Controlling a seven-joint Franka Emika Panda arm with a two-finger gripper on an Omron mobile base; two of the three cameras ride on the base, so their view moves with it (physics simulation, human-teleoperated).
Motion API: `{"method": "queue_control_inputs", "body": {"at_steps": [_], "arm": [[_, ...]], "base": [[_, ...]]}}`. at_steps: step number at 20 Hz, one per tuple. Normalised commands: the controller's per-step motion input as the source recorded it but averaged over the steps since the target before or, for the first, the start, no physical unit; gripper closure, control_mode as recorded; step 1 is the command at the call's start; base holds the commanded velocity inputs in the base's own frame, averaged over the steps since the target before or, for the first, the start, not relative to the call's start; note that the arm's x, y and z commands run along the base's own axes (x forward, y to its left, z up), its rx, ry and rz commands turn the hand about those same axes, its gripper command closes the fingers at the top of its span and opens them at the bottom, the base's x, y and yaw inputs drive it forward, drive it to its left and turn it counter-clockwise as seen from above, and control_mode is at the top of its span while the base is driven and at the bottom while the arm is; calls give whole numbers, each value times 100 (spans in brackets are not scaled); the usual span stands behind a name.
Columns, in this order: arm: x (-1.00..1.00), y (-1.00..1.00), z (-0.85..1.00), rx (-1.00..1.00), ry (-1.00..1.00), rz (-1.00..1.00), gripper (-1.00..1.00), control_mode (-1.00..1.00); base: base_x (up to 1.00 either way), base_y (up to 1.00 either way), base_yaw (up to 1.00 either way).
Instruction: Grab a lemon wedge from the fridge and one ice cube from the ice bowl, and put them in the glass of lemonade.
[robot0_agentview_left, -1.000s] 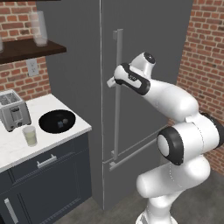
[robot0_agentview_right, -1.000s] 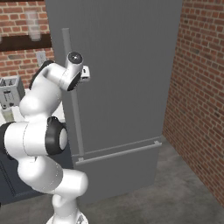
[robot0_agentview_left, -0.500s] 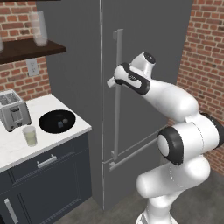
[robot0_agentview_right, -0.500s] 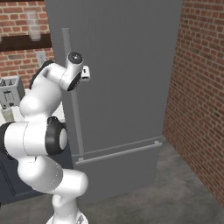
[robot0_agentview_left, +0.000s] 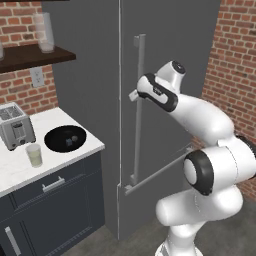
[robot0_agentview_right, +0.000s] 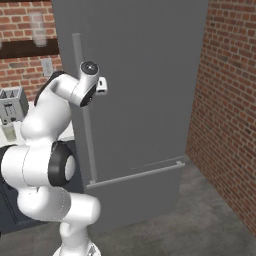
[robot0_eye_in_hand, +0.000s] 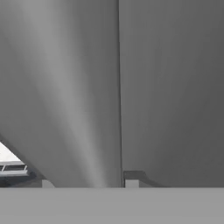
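- The fridge (robot0_agentview_left: 165, 60) stands slightly ajar, one tall matte grey door above one lower drawer front, just beside the end of the counter (robot0_agentview_left: 15, 167).
- One long vertical bar handle (robot0_agentview_left: 138, 110) runs down the door near its opening edge; a second, horizontal bar (robot0_agentview_left: 160, 170) crosses the drawer front.
- The gripper (robot0_agentview_left: 134, 95) sits at the vertical handle, in its upper half. The fingertips are hidden behind the hand and the bar, so whether the jaws are clamped on the handle or merely around it cannot be told.
- The handle looks stiff and smooth. It should bear a firm pull, though a smooth bar may slip through the pads; a hold across the bar, well away from its mounts, seems the sound choice. The door itself is likely heavy and will swing on an arc.
- The lemon wedge is presumably inside, behind the slightly open door.
- On the counter: one ice bowl (robot0_agentview_left: 65, 138), black and shallow, near the front right corner, with what look like two cubes in it.
- One glass of lemonade (robot0_agentview_left: 34, 155) stands near the front edge, to the left of the bowl and apart from it.
- One toaster (robot0_agentview_left: 16, 126) sits toward the back.
- Two frosted glasses are on the wall shelf (robot0_agentview_left: 35, 56) above.
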Motion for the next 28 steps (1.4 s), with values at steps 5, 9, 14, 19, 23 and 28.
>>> {"method": "queue_control_inputs", "body": {"at_steps": [5,9,14,19,23,28], "arm": [[-31,-83,1,0,0,-9,100,-100],[-29,-92,2,0,0,-9,100,-100],[-30,-100,2,0,0,-6,100,-100],[-32,-100,1,1,0,-5,100,-100],[-26,-100,6,0,1,-4,100,-100],[-28,-100,3,2,2,-6,100,-100]], "base": [[0,0,0],[0,0,0],[0,0,0],[0,0,0],[0,0,0],[0,0,0]]}}
